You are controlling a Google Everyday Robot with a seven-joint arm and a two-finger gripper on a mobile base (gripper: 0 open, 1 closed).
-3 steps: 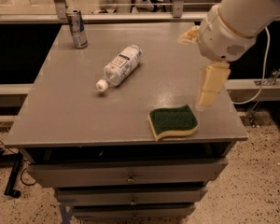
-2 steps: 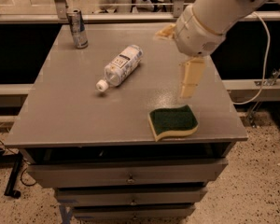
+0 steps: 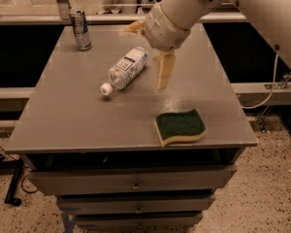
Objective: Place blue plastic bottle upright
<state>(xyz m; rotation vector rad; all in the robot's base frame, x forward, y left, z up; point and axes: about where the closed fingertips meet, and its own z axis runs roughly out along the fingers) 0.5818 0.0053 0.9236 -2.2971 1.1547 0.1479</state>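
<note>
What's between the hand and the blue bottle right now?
Nothing. The camera view shows the hand just right of the blue plastic bottle, only bare table between.

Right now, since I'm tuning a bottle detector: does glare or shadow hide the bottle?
Camera view: the light is dim and warm; the bottle, lying on its side, is evenly lit, with no shadow across it. Camera view: a soft sheen marks the table to the right of the open gripper, which hovers just right of the bottle.
</note>
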